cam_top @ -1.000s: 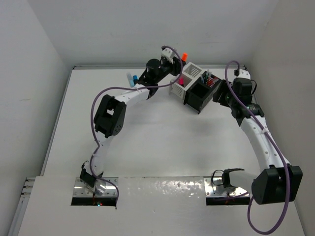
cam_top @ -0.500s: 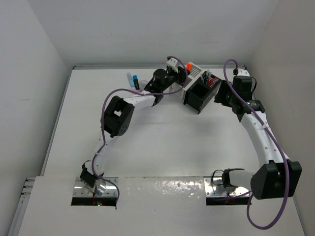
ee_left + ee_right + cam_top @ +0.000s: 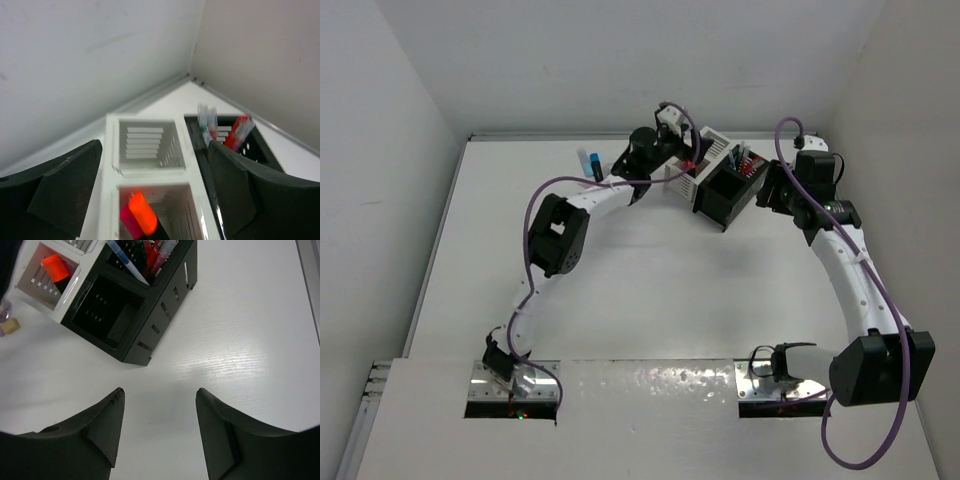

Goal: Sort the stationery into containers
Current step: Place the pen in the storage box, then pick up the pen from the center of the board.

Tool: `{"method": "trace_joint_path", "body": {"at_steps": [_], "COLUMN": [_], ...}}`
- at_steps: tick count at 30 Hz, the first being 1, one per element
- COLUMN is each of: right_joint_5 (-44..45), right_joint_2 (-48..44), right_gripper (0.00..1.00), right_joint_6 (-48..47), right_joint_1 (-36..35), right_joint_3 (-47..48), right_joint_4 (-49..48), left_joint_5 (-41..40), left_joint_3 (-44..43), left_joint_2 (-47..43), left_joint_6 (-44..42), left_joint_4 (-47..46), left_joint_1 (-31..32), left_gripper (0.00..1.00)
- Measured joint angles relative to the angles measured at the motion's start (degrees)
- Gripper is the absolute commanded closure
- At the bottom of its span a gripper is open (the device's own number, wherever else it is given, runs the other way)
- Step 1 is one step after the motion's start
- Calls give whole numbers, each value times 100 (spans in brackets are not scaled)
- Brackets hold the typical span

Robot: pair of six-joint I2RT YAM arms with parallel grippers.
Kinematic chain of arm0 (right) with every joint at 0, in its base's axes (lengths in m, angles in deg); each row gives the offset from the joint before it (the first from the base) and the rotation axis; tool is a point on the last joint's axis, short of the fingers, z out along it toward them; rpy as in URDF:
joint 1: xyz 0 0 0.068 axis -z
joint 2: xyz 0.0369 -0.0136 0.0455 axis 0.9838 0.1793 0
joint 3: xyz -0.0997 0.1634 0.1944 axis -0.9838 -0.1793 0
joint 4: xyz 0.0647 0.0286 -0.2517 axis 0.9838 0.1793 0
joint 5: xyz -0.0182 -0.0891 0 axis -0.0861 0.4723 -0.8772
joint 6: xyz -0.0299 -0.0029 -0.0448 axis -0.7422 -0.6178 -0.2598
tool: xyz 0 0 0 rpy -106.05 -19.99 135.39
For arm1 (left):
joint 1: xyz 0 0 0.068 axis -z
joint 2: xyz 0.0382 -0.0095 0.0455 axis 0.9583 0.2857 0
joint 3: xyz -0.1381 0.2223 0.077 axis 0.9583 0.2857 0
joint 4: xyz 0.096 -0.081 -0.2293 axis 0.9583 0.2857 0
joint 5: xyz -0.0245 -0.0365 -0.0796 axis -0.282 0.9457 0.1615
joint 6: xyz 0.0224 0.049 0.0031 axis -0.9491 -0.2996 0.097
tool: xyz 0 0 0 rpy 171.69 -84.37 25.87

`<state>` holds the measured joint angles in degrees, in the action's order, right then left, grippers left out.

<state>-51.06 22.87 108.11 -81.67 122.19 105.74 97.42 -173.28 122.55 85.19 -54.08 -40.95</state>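
Top view: the left claw (image 3: 682,152) hangs over the white box (image 3: 718,143). A blue highlighter (image 3: 591,164) lies on the surface (image 3: 650,290), on the claw's side away from the boxes (likely the next pick).

Left wrist: the claw is spread wide and empty. The orange highlighter (image 3: 142,214) stands directly beneath it, in the box; the drop looks done.

Right wrist: the right claw (image 3: 159,405) is parted and holds nothing. The black box (image 3: 160,325) is just ahead.

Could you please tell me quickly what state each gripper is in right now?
Left gripper: jaws open, holding nothing.
Right gripper: jaws open, holding nothing.
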Motion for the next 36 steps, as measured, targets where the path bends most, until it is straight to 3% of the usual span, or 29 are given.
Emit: {"method": "trace_joint_path", "body": {"at_steps": [3,4,5,7,11,12,13,18,27,36], "right_joint_5": [-44,-81,-138,-247,-426,-490,-527,-695,-774,-579], "right_joint_2": [-2,-2,-2,9,166,251,330,1025,1427,1104], "right_gripper": [41,41,41,41,41,41,41,41,41,41], "right_joint_6": [-15,-20,-17,0,109,140,157,240,304,345], "right_joint_1": [0,0,0,0,-42,-50,-63,-131,-190,-190], "right_joint_3": [0,-2,-4,-20,-46,-46,-46,208,669,553], "right_joint_4": [-92,-155,-219,-382,-787,-896,-977,-986,-852,-623], "left_joint_5": [-9,-26,-66,-216,-688,-815,-935,-1513,-1904,-2055], "left_joint_3": [-538,-693,-868,-1119,-1401,-1515,-1628,-2011,-1834,-1845], "left_joint_2": [-111,-195,-293,-533,-957,-964,-929,-391,789,944], "left_joint_6": [-192,-302,-398,-564,-603,-557,-509,-393,-341,-356], "left_joint_4": [490,763,1134,1880,3355,3661,3978,4970,5410,5296], "left_joint_1": [-125,-205,-293,-549,-1436,-1703,-1950,-2771,-2385,-2225], "left_gripper": [33,53,65,76,66,56,53,47,43,46]}}
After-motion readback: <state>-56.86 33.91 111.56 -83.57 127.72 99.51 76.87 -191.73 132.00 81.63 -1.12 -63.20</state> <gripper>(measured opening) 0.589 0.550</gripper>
